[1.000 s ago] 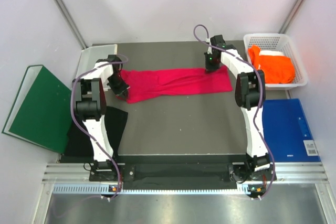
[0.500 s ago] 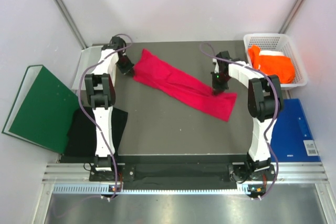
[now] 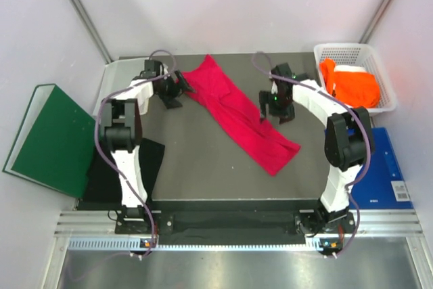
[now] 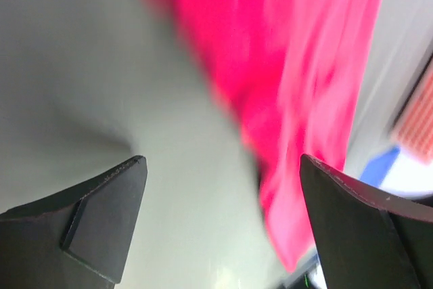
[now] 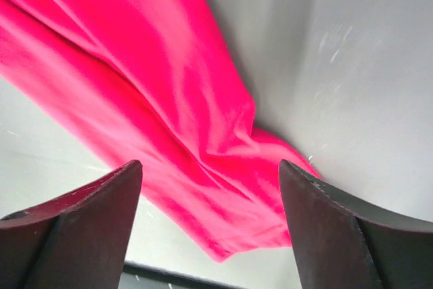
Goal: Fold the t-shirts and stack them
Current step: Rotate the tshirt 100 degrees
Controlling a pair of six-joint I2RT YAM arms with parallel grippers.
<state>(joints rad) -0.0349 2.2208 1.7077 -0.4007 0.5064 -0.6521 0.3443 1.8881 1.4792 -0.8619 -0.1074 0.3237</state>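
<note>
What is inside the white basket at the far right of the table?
An orange t-shirt lies bunched inside the white basket and fills most of it. Whether anything lies under the shirt cannot be seen, because the cloth covers the basket floor there.

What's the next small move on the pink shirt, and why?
Probably bring the left claw to the near end of the crimson shirt and close on it. Both it and the right claw are open, holding nothing, and the shirt lies as a long diagonal strip, not yet folded end to end.
</note>
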